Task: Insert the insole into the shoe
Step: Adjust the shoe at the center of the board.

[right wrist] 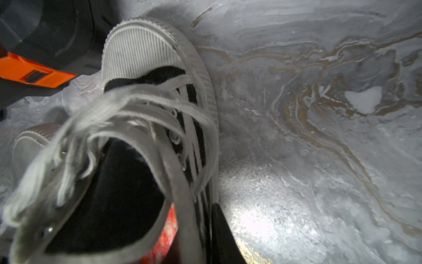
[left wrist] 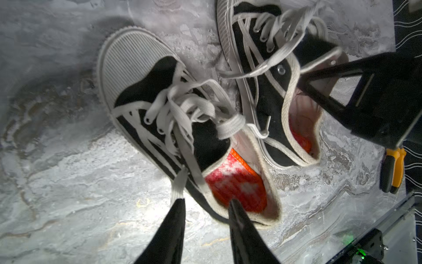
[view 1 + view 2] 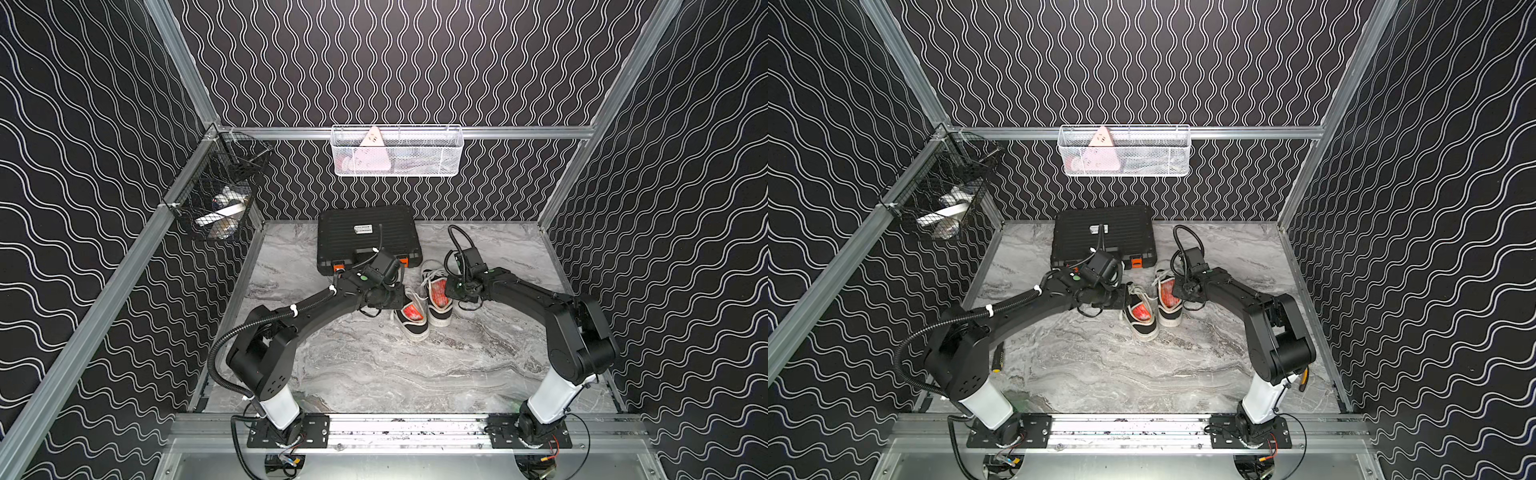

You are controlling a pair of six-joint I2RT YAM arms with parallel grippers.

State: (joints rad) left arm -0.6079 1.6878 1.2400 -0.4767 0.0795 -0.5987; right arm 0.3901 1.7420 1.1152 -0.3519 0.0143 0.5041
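Note:
Two black canvas shoes with white soles and laces stand side by side on the marble table, toes pointing away. The left shoe (image 3: pixel 411 322) (image 2: pixel 137 66) holds a red insole (image 2: pixel 237 185) lying flat at its heel. My left gripper (image 2: pixel 206 203) (image 3: pixel 401 299) is open at that heel, one fingertip over the insole and one outside the side wall. The right shoe (image 3: pixel 436 305) (image 1: pixel 146 50) also shows a red insole (image 1: pixel 166 230) (image 2: pixel 301 139). My right gripper (image 2: pixel 302 82) (image 1: pixel 201 212) is shut on this shoe's collar; its inner finger is hidden.
A black tool case (image 3: pixel 365 237) with orange latches lies just behind the shoes. On the back rail hangs a white wire basket (image 3: pixel 397 151), with a black wire basket (image 3: pixel 220 195) in the left corner. A yellow-and-black handled tool (image 2: pixel 392 169) lies by the right arm.

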